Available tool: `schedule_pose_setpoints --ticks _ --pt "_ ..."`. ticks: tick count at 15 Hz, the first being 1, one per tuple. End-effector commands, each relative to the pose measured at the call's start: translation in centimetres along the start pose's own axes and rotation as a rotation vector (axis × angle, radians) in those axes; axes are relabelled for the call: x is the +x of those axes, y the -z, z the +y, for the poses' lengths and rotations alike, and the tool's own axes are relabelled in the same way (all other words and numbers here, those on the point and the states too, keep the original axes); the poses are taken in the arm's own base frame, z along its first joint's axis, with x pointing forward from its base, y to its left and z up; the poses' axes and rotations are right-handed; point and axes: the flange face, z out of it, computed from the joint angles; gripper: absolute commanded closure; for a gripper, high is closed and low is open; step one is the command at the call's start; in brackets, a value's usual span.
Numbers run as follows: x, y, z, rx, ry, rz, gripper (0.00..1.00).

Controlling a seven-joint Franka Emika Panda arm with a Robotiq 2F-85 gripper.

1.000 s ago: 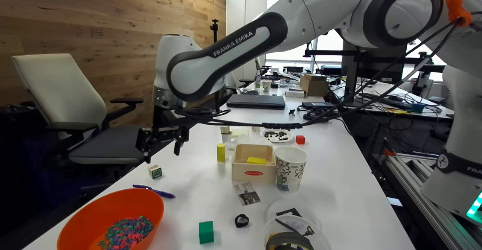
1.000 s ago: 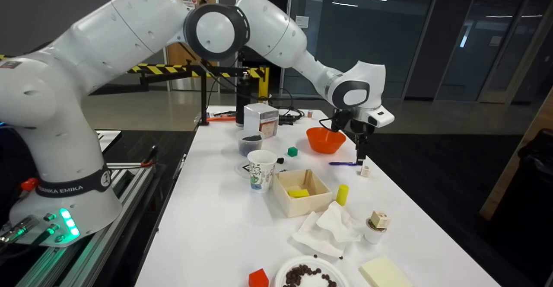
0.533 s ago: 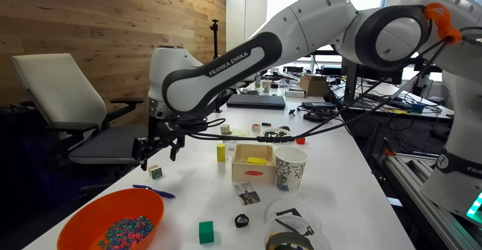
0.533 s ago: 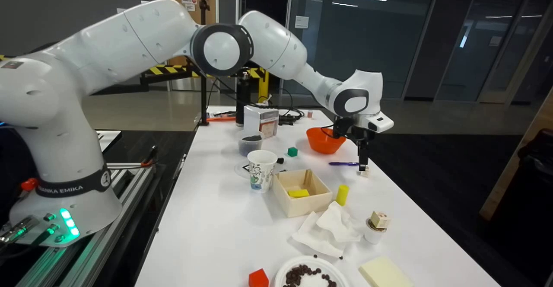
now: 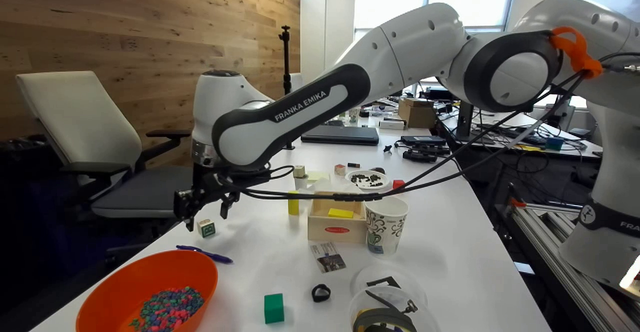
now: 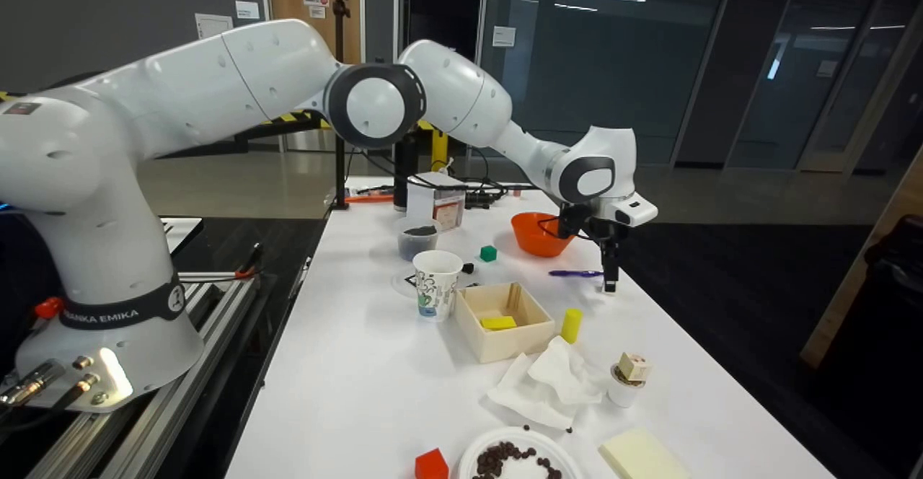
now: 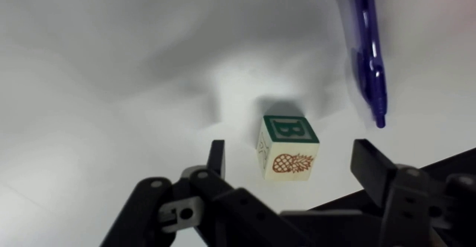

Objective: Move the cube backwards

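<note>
The cube [image 5: 207, 228] is a small wooden letter block with a dark-green framed B on one face. It sits on the white table near its edge. In the wrist view the cube [image 7: 290, 157] shows the green B face and a pineapple face. My gripper [image 7: 289, 154] is open, its fingers on either side of the cube with a gap on both sides. In an exterior view the gripper [image 5: 206, 221] hangs low over the cube. In an exterior view the gripper [image 6: 610, 284] hides most of the cube.
A purple pen [image 7: 368, 50] lies beside the cube. The orange bowl [image 5: 125, 282] stands near the pen. A brighter green cube [image 5: 273, 308], yellow cylinder [image 5: 293, 207], wooden box [image 5: 319, 229] and paper cup [image 5: 385, 227] stand on the table. The table edge runs close to the cube.
My gripper has come down to the cube and stayed open. The cube has not moved. The light on the robot base has turned from green to whitish.
</note>
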Motion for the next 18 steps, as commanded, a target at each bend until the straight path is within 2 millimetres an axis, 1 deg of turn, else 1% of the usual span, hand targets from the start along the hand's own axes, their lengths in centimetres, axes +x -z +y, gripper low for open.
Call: schedule_pose_setpoints --ticks 1,4,5,6,7,9,10,11,12,13,14,15,16,18 --pt "0.4 -0.1 -0.8 -0.021 -0.012 0.039 0.31" --pt "0.5 0.0 -1.0 -0.018 -0.009 0.049 0.35" --pt "0.6 0.0 -1.1 -0.016 -0.009 0.053 0.42" --pt "0.6 0.1 -1.2 -0.02 -0.007 0.061 0.46" --pt "0.6 0.0 -1.2 -0.018 -0.005 0.061 0.53" --pt "0.6 0.0 -1.3 -0.016 -0.005 0.063 0.73" --pt "0.6 -0.1 -1.3 -0.016 -0.004 0.064 0.77" --pt "0.6 -0.1 -1.4 -0.015 -0.004 0.064 0.78" --pt "0.6 -0.1 -1.4 -0.014 -0.003 0.064 0.76" --pt "0.6 -0.1 -1.5 -0.013 -0.001 0.064 0.84" --pt "0.6 0.1 -1.5 -0.011 0.0 0.064 0.87" --pt "0.7 0.4 -1.7 -0.011 0.005 0.072 0.91" --pt "0.8 0.9 -1.8 -0.012 0.007 0.076 0.91" --pt "1.0 2.4 -2.0 -0.016 0.02 0.081 0.91"
